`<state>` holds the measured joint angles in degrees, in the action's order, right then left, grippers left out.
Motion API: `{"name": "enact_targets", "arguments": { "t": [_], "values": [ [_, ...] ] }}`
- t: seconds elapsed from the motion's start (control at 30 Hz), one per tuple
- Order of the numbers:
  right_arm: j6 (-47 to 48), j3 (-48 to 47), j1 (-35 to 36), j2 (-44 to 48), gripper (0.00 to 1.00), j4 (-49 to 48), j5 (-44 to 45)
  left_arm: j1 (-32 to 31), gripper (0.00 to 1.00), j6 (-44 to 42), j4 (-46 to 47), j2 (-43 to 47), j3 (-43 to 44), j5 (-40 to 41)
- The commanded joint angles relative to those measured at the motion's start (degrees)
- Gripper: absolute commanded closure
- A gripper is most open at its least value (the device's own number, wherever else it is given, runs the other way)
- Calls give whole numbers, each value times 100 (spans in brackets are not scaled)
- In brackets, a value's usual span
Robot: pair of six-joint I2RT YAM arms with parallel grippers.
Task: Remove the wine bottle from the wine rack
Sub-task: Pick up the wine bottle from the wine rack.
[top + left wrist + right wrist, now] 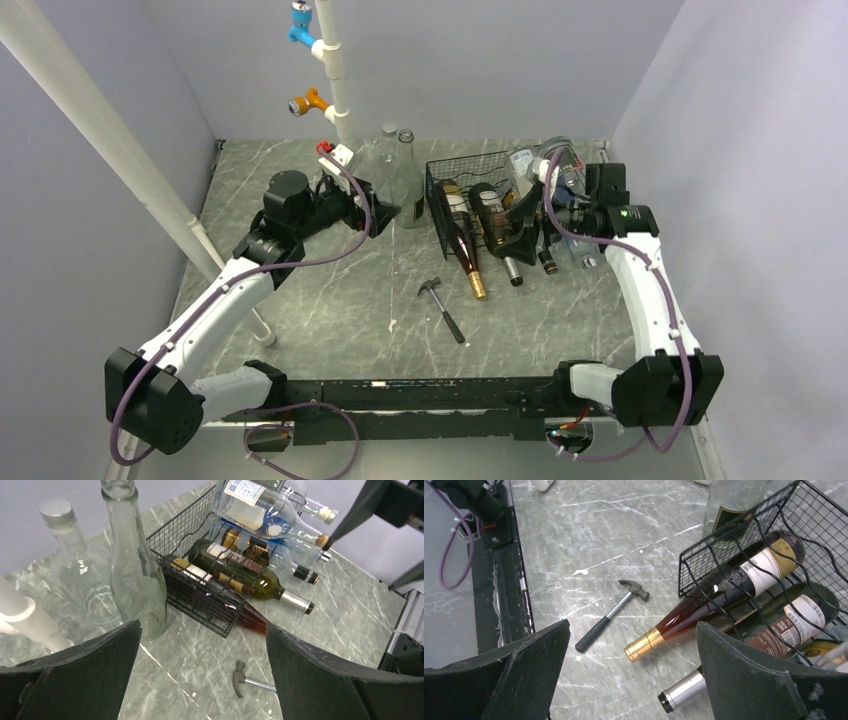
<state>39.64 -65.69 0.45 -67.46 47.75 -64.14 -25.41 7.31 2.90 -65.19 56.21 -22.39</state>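
1. Only the overhead view takes in the whole grey marbled table [330, 300], with both arms reaching across it and a white pipe [335, 70] rising at the back.
2. The wine rack [470, 185], black wire mesh, sits at the right rear of the table. The left wrist view shows clear bottles [260, 510] stacked on its upper tier, which the right wrist view barely catches.
3. The left gripper [202, 627] hangs left of the rack, jaws spread wide and holding nothing. A tall empty glass bottle [135, 570] stands upright just ahead of it.
4. The right gripper [633, 626] hangs over the rack's front right corner, jaws likewise spread wide and empty. Whether it touches the wire cannot be told.
5. The wine bottle [704, 605], amber with a gold cap, lies in the rack's leftmost trough with its neck jutting onto the table. A dark green bottle [774, 635] with a silver cap lies beside it.
6. A small hammer [611, 615] lies on the table near the gold cap, apart from it. The right wrist view shows it whole.
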Motion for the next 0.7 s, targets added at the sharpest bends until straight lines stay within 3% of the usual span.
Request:
{"name": "enact_targets", "arguments": {
  "t": [0.0, 0.07, 0.27, 0.67],
  "values": [
    [-464, -776, -18, -478, 0, 381, 284, 18, 0, 249, 335, 103, -63, -235],
    [-532, -1039, -18, -631, 0, 556, 608, 20, 1, 251, 116, 63, 40, -142],
    [-1652, -1091, -181, -481, 0, -255, 1760, 18, 0, 283, 56, 124, 48, -29],
    [-3391, -481, -726, -87, 0, -1441, 3350, 18, 1, 306, -2, 129, 33, 147]
  ]
}}
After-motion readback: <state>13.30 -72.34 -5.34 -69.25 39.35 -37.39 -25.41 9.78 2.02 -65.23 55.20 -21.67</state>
